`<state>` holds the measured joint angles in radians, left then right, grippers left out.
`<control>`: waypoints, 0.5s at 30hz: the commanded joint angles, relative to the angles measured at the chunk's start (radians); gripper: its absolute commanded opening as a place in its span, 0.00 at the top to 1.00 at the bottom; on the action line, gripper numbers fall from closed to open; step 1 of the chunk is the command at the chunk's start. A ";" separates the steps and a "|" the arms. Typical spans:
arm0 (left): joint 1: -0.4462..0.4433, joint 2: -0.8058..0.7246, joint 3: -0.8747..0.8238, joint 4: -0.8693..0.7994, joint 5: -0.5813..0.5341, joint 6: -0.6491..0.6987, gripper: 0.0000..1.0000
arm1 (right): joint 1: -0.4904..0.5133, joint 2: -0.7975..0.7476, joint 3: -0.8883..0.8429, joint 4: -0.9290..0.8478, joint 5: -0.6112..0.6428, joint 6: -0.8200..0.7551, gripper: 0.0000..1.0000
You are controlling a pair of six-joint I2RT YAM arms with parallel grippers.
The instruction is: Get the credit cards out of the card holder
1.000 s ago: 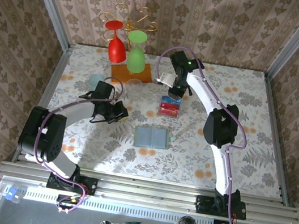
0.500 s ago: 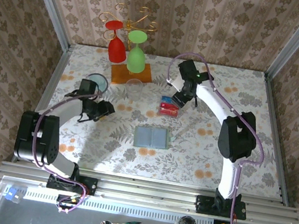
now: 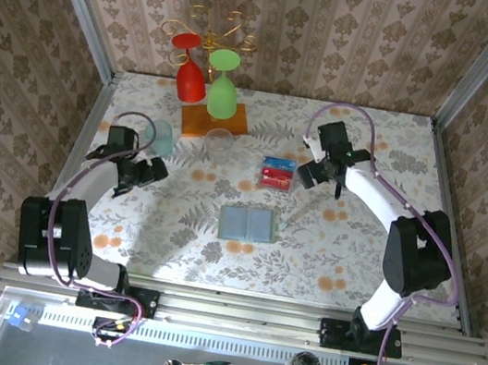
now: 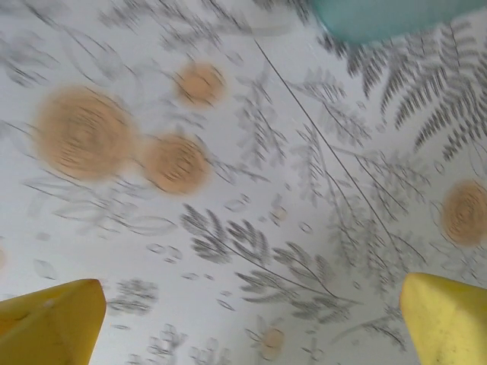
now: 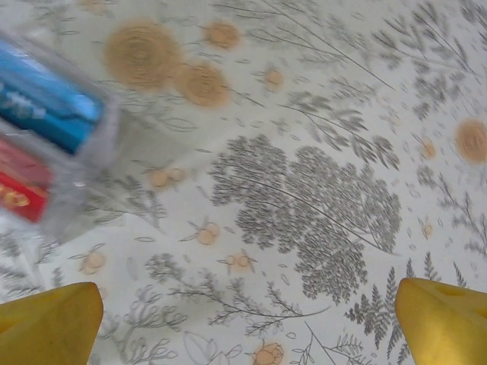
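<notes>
Cards (image 3: 276,173): likely stiff, slick, light; pinch by long edges | holder (image 3: 247,223): soft, lies open | left gripper (image 3: 153,168), right gripper (image 3: 305,174): both spread wide, empty

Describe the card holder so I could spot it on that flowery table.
Look at the middle of the flowery table. The card holder lies there, a flat bluish-grey rectangle opened like a book. Unlike the red and blue cards just behind it, it is plain, pale and larger.
</notes>
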<state>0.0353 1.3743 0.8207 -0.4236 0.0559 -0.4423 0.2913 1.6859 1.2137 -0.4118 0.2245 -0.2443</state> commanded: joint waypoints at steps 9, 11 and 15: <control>0.000 -0.149 -0.199 0.396 -0.323 0.225 0.03 | -0.168 -0.081 -0.329 0.553 0.061 0.236 0.00; -0.006 -0.162 -0.260 0.515 -0.346 0.263 0.03 | -0.187 -0.073 -0.342 0.560 0.068 0.259 0.00; -0.006 -0.149 -0.360 0.742 -0.349 0.328 0.02 | -0.199 -0.086 -0.426 0.671 0.063 0.271 0.00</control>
<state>0.0330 1.2293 0.5018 0.0761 -0.2485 -0.2092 0.0940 1.6379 0.8433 0.1101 0.2665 -0.0200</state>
